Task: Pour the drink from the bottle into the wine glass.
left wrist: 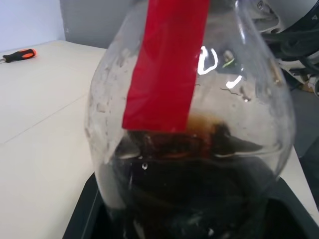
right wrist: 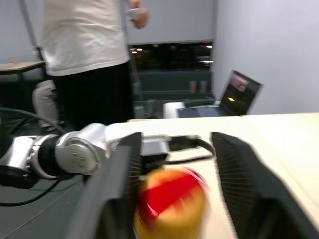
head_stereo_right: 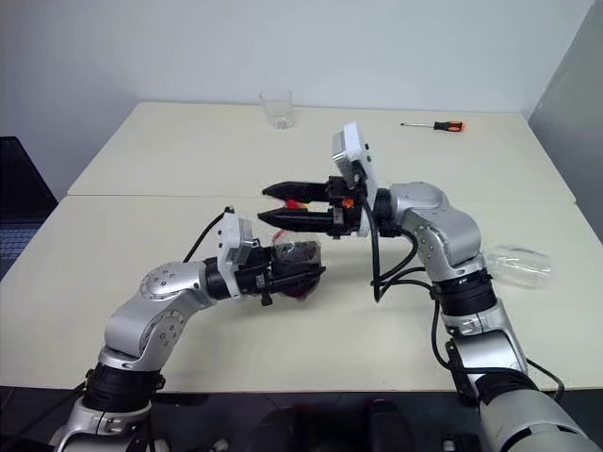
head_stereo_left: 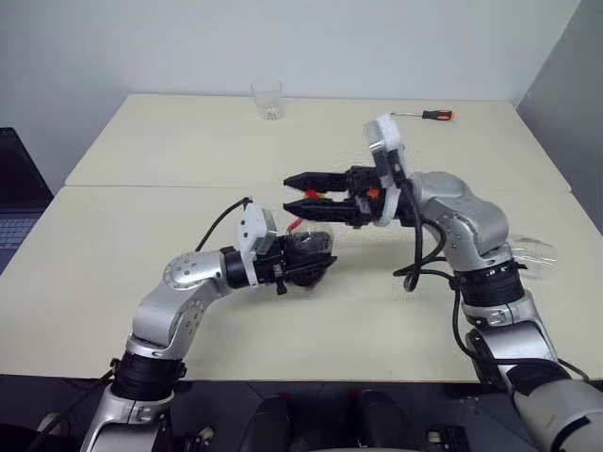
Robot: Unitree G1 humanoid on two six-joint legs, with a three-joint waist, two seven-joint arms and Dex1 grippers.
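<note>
My left gripper (head_stereo_left: 317,257) is shut on the bottle (head_stereo_left: 303,247), a squat clear one held just above the table's middle. The drink (left wrist: 194,189) fills its lower half, dark brown, and a red band (left wrist: 164,64) runs up the neck. Directly above it my right gripper (head_stereo_left: 294,188) reaches in from the right, open, its fingers (right wrist: 124,179) standing either side of the yellow-and-red cap (right wrist: 172,201). Whether the cap sits on the neck I cannot tell. The wine glass (head_stereo_right: 516,265) lies on its side on the table, behind my right arm.
A short clear tumbler (head_stereo_left: 268,99) stands at the table's far edge, and a screwdriver (head_stereo_left: 430,115) lies at the far right. A laptop (head_stereo_left: 13,202) sits off the table's left side. A person in a white shirt (right wrist: 84,35) stands beyond the table's left side.
</note>
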